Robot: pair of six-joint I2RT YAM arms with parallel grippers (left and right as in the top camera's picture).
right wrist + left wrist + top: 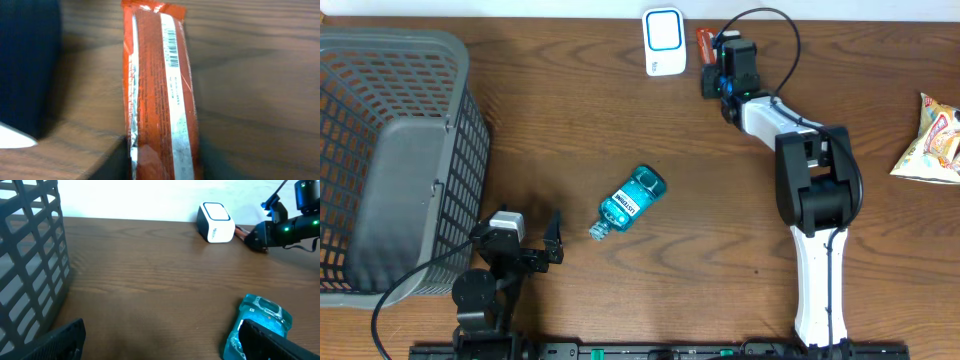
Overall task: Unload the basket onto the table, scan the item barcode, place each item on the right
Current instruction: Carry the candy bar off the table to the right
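Grab step imo: right jaws at the orange bar [160,100] beside the scanner [664,41], can't tell if clamped, left jaws wide open, next lift its barcode [171,47] toward the scanner.

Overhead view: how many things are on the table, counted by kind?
basket: 1
bottle: 1
scanner: 1
snacks: 2, the bar and the bag
Total: 5
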